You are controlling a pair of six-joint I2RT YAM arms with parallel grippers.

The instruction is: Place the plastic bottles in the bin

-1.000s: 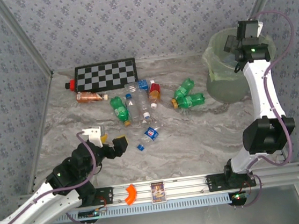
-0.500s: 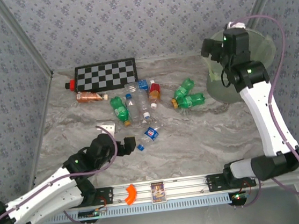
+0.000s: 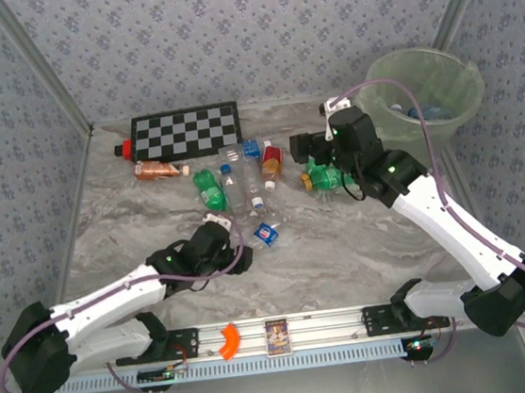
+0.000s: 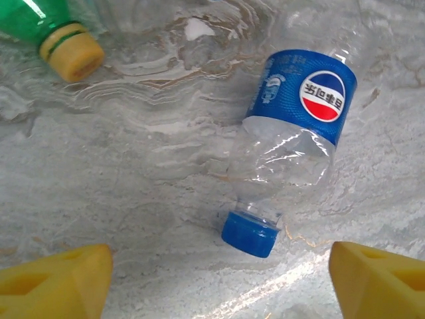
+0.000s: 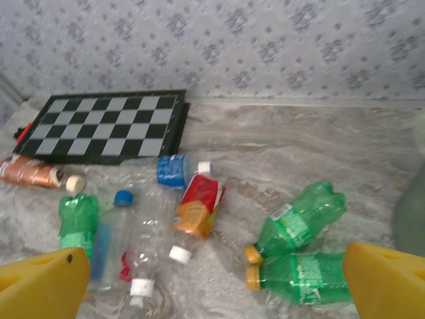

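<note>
At the far right corner, starting with the bin [image 3: 456, 80]: standing upright, mouth open to the ceiling, already holding something blue inside. Swinging well away from it now, after hanging right over that rim a second ago: the right gripper [image 3: 306, 147] [image 5: 212, 282], hovering high above the table [image 3: 363, 242], just beside the pair of green bottles [image 3: 329, 179] [image 5: 302, 216]. Showing yellow fingers [image 5: 382, 279] spread wide and gripping nothing.

Over on the left, hanging lower than a second ago: the left gripper [image 3: 236, 256] [image 4: 219, 279], reaching in from the near edge to the clear blue-label bottle [image 3: 266, 234] [image 4: 292, 139]. Straddling the cap end, jaws gaping, touching nothing, carrying nothing.

Lying flat on the table and not budging since the last look, that clear bottle. Running diagonally along its long axis, blue cap [image 4: 251, 234] pointing back toward the left arm and base pointing away to the far right.

Lying on their sides too, the green pair, close together. Running roughly left to right, yellow caps pointing left toward the other bottles [image 3: 232, 176] scattered in front of the chessboard [image 3: 184, 131].
</note>
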